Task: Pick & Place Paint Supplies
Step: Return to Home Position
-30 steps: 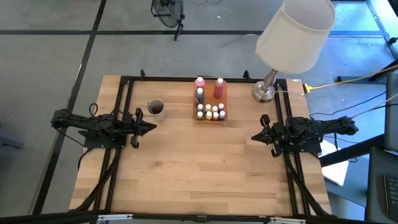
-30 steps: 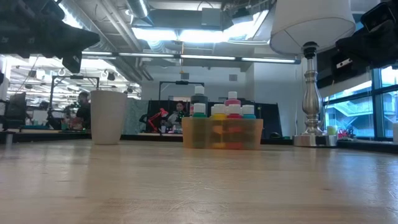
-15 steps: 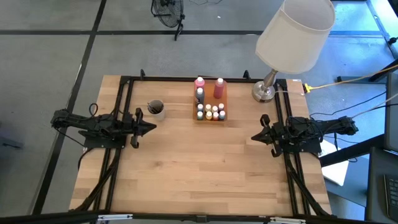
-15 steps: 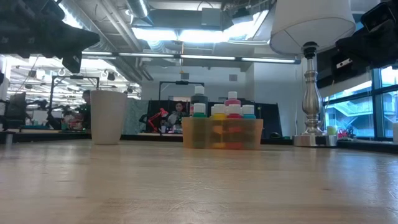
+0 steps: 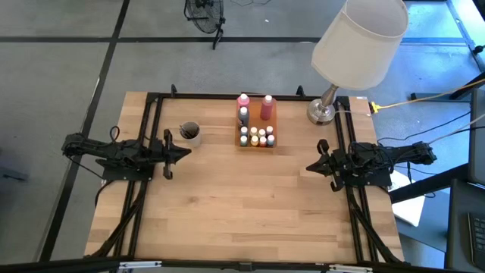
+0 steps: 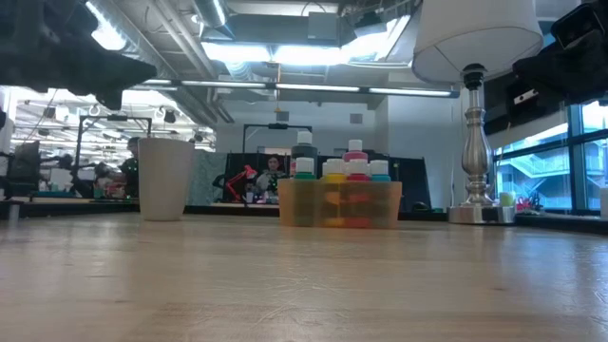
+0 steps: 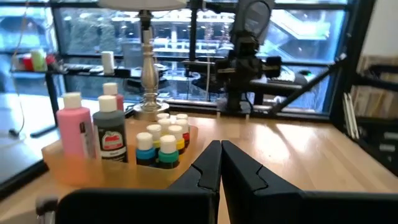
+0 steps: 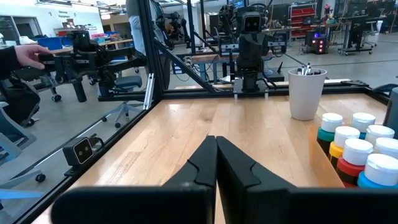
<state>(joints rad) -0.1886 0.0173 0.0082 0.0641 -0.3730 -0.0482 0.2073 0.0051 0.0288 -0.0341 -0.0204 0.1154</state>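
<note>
The left hand (image 5: pixel 184 154) hangs over the nine o'clock edge of the bench (image 5: pixel 250 205), its fingers pressed together on nothing. The right hand (image 5: pixel 309 167) mirrors it at three o'clock, likewise pinched closed and empty. Nearest the left hand, at about ten o'clock, stands the white cup (image 5: pixel 189 133) with brushes (image 8: pixel 305 70) sticking out of it. At twelve o'clock the orange bin (image 5: pixel 256 115) holds the small paint bottles (image 5: pixel 258 137) in rows, with a pink bottle (image 5: pixel 267 108) and a dark bottle (image 5: pixel 243 115) behind them. The lamp (image 5: pixel 360 42) stands at one o'clock. No supplies lie loose on the bench, so the sorting looks done. To settle home well, each arm should pull straight back along its own side, high off the wood and slow. The left arm needs the most care, because the cup is close enough to clip.
</note>
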